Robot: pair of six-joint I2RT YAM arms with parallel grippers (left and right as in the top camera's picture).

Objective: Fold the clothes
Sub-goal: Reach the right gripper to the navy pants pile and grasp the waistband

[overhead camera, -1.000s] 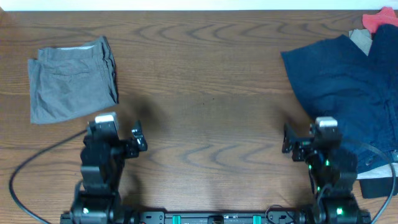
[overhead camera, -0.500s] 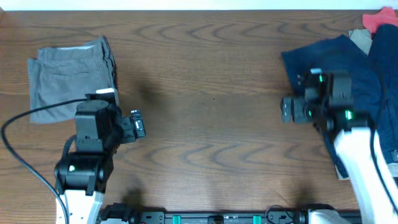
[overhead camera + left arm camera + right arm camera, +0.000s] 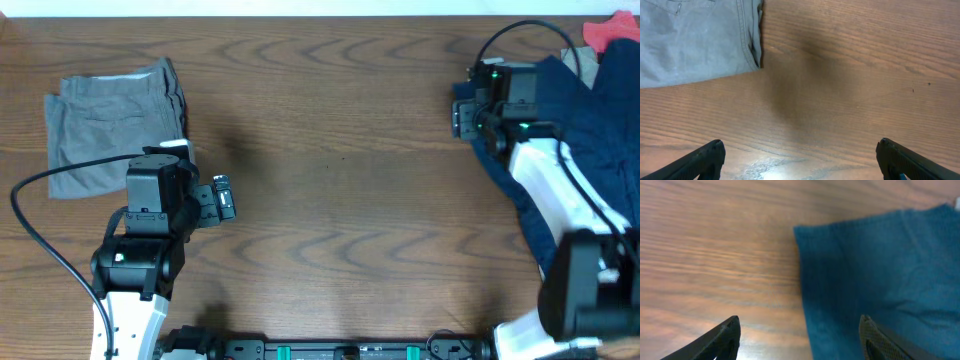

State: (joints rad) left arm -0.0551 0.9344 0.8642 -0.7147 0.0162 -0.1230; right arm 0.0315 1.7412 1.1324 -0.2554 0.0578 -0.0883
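Folded grey shorts [image 3: 115, 128] lie at the table's far left; their edge shows in the left wrist view [image 3: 695, 42]. Large navy-blue shorts [image 3: 585, 130] lie spread at the far right, and their corner shows in the right wrist view [image 3: 880, 275]. My left gripper [image 3: 223, 198] is open and empty, just right of the grey shorts, over bare wood [image 3: 800, 155]. My right gripper [image 3: 462, 115] is open and empty over the left edge of the navy shorts [image 3: 800, 335]; one finger is over wood, the other over cloth.
A red piece [image 3: 608, 32] and a beige piece [image 3: 580, 62] lie at the back right corner by the navy shorts. The left arm's black cable [image 3: 40, 200] loops across the front left of the wooden table [image 3: 330, 150].
My right arm has swung from the front right down and back to the navy shorts' left edge. My left arm rose a little beside the grey shorts.
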